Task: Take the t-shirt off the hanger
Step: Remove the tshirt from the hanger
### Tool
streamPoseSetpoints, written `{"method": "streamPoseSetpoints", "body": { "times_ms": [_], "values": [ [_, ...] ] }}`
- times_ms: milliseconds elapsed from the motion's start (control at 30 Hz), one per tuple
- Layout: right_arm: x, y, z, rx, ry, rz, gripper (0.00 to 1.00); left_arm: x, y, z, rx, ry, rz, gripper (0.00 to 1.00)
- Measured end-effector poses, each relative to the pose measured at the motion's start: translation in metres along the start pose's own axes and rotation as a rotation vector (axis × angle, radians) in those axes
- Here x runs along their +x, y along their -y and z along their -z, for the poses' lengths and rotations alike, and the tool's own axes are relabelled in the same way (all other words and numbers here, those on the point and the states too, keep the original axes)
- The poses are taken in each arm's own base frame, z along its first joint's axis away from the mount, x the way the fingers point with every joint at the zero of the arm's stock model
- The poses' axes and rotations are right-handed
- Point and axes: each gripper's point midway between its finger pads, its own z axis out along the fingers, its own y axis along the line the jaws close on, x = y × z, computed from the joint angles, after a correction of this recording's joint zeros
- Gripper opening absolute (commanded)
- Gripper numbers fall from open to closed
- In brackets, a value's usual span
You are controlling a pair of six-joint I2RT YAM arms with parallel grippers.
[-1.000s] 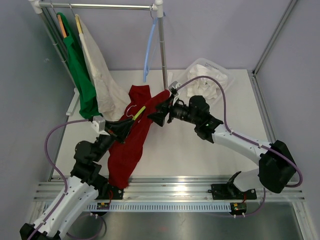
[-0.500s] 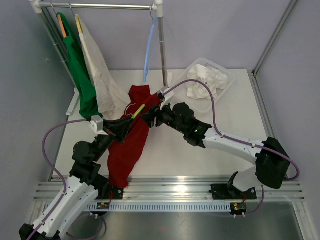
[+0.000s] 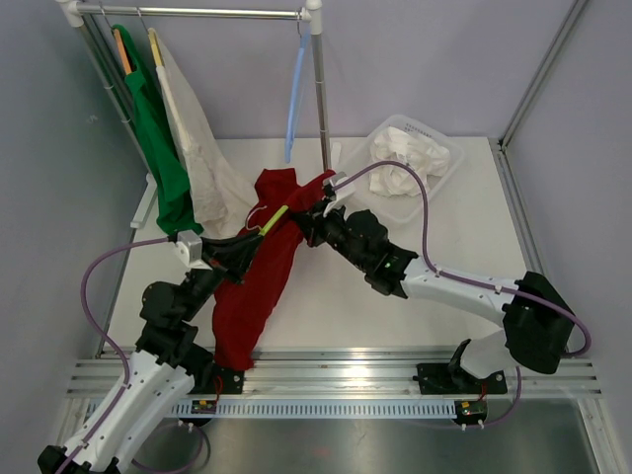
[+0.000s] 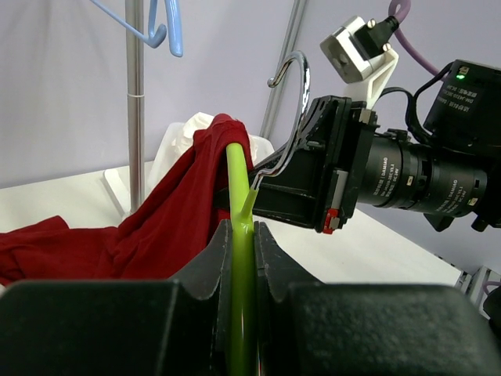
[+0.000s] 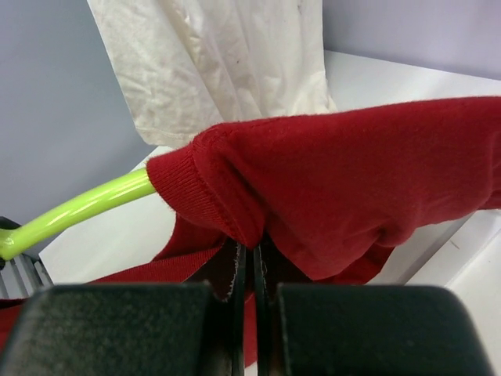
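A red t-shirt (image 3: 259, 286) hangs over a lime-green hanger (image 3: 274, 219) held above the table's left half, its lower part trailing toward the near edge. My left gripper (image 3: 255, 243) is shut on the hanger's green arm (image 4: 239, 196), jaws pressed against both of its sides. The hanger's metal hook (image 4: 291, 70) rises beside the right arm's wrist. My right gripper (image 3: 304, 225) is shut on a fold of the t-shirt (image 5: 352, 172) at its ribbed edge, just beside where the hanger (image 5: 78, 207) comes out of the cloth.
A clothes rack (image 3: 197, 12) stands at the back left, carrying a green garment (image 3: 163, 148), a white garment (image 3: 202, 158) and an empty blue hanger (image 3: 294, 99). A white basket (image 3: 446, 170) with white cloths sits at the back right. The rack's post (image 3: 321, 99) is close behind the grippers.
My right gripper stayed at the t-shirt's edge near the hanger and closed on the cloth. The left gripper kept its hold on the hanger.
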Motion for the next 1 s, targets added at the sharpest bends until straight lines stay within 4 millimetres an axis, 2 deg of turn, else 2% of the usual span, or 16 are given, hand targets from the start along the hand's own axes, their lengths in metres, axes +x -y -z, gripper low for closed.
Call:
{"method": "streamPoseSetpoints", "body": {
  "times_ms": [100, 167, 233, 267, 367, 533, 667, 833, 1000],
  "values": [
    [-0.005, 0.002, 0.001, 0.012, 0.021, -0.003, 0.0, 0.002, -0.001, 0.0, -0.002, -0.007, 0.0, 0.0],
    [-0.009, 0.004, 0.003, 0.025, 0.039, -0.006, 0.08, 0.003, -0.001, 0.0, -0.004, -0.012, 0.001, 0.0],
    [-0.01, 0.006, 0.006, 0.032, 0.049, -0.008, 0.34, 0.003, -0.001, 0.0, -0.004, -0.014, 0.002, 0.0],
    [-0.01, 0.006, 0.008, 0.03, 0.051, -0.005, 0.52, 0.004, -0.001, 0.0, -0.005, -0.016, 0.002, 0.0],
    [-0.013, 0.004, 0.01, 0.012, 0.054, 0.027, 0.66, 0.006, -0.002, 0.001, -0.008, -0.024, 0.005, 0.0],
    [-0.015, 0.0, 0.016, -0.043, 0.052, 0.164, 0.71, 0.0, -0.001, -0.002, -0.015, -0.04, 0.009, 0.0],
    [-0.009, 0.006, 0.028, -0.065, 0.054, 0.32, 0.72, -0.007, 0.0, -0.002, -0.022, -0.043, 0.011, 0.0],
    [0.008, 0.02, 0.035, -0.066, 0.068, 0.534, 0.73, -0.003, -0.004, -0.003, -0.062, -0.107, 0.031, 0.0],
    [0.014, 0.027, 0.035, -0.047, 0.112, 0.689, 0.73, 0.005, -0.008, -0.001, -0.092, -0.152, 0.046, 0.0]
  ]
}}
